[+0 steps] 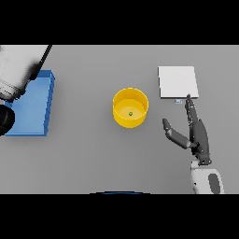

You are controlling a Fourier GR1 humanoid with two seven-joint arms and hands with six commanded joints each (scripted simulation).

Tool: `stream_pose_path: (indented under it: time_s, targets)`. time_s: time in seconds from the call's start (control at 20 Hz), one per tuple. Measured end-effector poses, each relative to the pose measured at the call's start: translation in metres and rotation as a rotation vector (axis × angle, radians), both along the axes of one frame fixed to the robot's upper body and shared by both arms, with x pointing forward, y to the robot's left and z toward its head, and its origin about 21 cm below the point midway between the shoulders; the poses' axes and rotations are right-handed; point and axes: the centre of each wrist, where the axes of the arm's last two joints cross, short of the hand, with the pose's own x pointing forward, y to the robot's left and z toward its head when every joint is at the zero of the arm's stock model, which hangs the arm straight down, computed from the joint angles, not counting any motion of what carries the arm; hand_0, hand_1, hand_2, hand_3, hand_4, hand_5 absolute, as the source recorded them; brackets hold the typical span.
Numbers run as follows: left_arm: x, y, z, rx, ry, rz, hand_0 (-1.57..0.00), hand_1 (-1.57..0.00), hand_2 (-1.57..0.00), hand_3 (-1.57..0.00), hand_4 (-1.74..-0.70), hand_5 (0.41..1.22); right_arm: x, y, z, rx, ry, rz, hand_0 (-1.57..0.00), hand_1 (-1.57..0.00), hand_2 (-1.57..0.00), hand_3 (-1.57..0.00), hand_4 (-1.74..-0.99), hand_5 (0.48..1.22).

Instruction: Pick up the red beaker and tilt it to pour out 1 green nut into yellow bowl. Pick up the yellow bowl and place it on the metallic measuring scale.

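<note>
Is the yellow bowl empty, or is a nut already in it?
Not empty: the yellow bowl stands upright on the table with one small green nut on its floor.

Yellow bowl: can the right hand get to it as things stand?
Probably yes. The right hand is open beside the yellow bowl, with only bare table between them. The scale sits beyond the fingers, off that path.

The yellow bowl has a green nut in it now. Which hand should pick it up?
Probably the right hand. It rests open on the table just right of the yellow bowl, with the measuring scale right ahead of its fingertips. The left arm is far off over the blue tray.
</note>
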Motion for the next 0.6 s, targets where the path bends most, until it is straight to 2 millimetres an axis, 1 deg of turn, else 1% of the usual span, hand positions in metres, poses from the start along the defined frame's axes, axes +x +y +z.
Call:
stream_pose_path:
  time_s: [0.05, 0.1, 0.15, 0.3, 0.35, 0.4, 0.45, 0.5, 0.6]
  targets:
    - [0.003, 0.019, 0.000, -0.114, 0.006, 0.041, -1.57, -1.57, -1.56, -1.37, -1.73, 1.221, 0.005, -0.002, 0.001, -0.003, 0.008, -0.002, 0.00, 0.00, 0.00, 0.00, -1.224, 0.592]
    - [0.006, 0.044, -0.001, -0.226, 0.012, 0.078, -1.57, -1.57, -1.56, -1.38, -1.73, 1.221, 0.004, 0.000, -0.002, 0.008, -0.001, 0.011, 0.00, 0.00, 0.00, 0.00, -1.222, 0.590]
    - [0.007, 0.063, -0.003, -0.329, 0.009, 0.090, -1.57, -1.57, -1.56, -1.40, -1.74, 1.221, 0.002, -0.002, -0.002, 0.004, -0.021, 0.018, 0.00, 0.00, 0.00, 0.00, -1.222, 0.587]
    - [0.007, 0.108, -0.020, -0.574, -0.004, 0.149, -1.57, -1.57, -1.57, -1.43, -1.74, 1.221, 0.003, -0.004, -0.005, -0.002, -0.016, 0.027, 0.00, 0.00, 0.00, 0.00, -1.226, 0.587]
    - [0.005, 0.128, -0.027, -0.647, -0.019, 0.199, -1.57, -1.57, -1.57, -1.41, -1.74, 1.221, 0.006, -0.003, -0.002, -0.007, -0.015, 0.028, 0.00, 0.00, 0.00, 0.00, -1.223, 0.591]
    - [0.003, 0.142, -0.037, -0.703, -0.032, 0.270, -1.57, -1.57, -1.57, -1.41, -1.74, 1.221, 0.005, -0.005, -0.005, -0.019, -0.015, 0.027, 0.00, 0.00, 0.00, 0.00, -1.217, 0.595]
    - [0.001, 0.154, -0.048, -0.771, -0.056, 0.307, -1.57, -1.57, -1.57, -1.43, -1.74, 1.221, 0.004, -0.002, -0.005, -0.023, -0.023, 0.040, 0.00, 0.00, 0.00, 0.00, -1.217, 0.599]
    - [-0.003, 0.166, -0.058, -0.849, -0.076, 0.339, -1.57, -1.57, -1.57, -1.45, -1.74, 1.221, 0.005, -0.004, -0.003, -0.027, -0.031, 0.042, 0.00, 0.00, 0.00, 0.00, -1.212, 0.604]
    - [-0.013, 0.180, -0.082, -0.945, -0.109, 0.411, -1.57, -1.57, -1.57, -1.45, -1.74, 1.221, 0.006, -0.006, -0.004, -0.048, -0.001, 0.029, 0.00, 0.00, 0.00, 0.00, -1.209, 0.620]
